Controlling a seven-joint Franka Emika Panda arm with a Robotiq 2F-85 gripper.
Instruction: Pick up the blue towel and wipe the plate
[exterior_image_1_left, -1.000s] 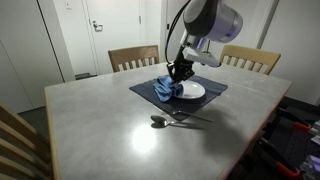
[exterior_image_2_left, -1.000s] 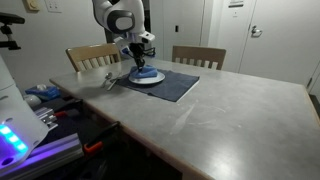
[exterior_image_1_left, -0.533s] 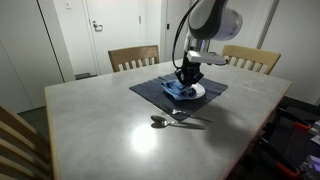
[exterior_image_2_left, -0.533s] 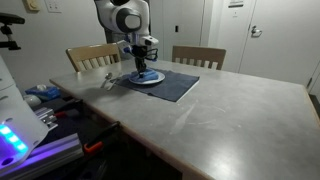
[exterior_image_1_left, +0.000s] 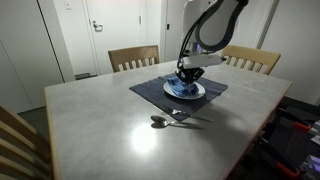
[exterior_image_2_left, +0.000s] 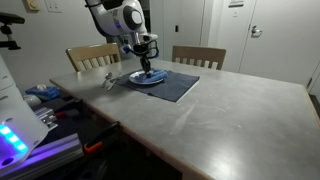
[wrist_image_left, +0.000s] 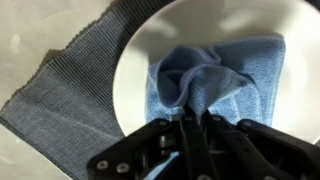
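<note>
A white plate (wrist_image_left: 140, 70) lies on a dark grey placemat (wrist_image_left: 60, 95) on the table. The blue towel (wrist_image_left: 215, 75) is bunched on the plate. My gripper (wrist_image_left: 195, 118) is shut on a fold of the blue towel and presses it onto the plate. In both exterior views the gripper (exterior_image_1_left: 188, 76) (exterior_image_2_left: 146, 70) stands over the plate (exterior_image_1_left: 195, 92) (exterior_image_2_left: 146, 81), with the towel (exterior_image_1_left: 181, 88) under it.
A spoon (exterior_image_1_left: 160, 121) and a fork (exterior_image_1_left: 190, 117) lie on the table in front of the placemat (exterior_image_1_left: 150, 88). Wooden chairs (exterior_image_1_left: 133, 57) (exterior_image_1_left: 250, 57) stand behind the table. A cluttered bench (exterior_image_2_left: 45, 110) stands beside the table.
My gripper has dragged the blue towel across the plate, from its one edge toward its middle and far side. The towel lies more spread on the plate.
</note>
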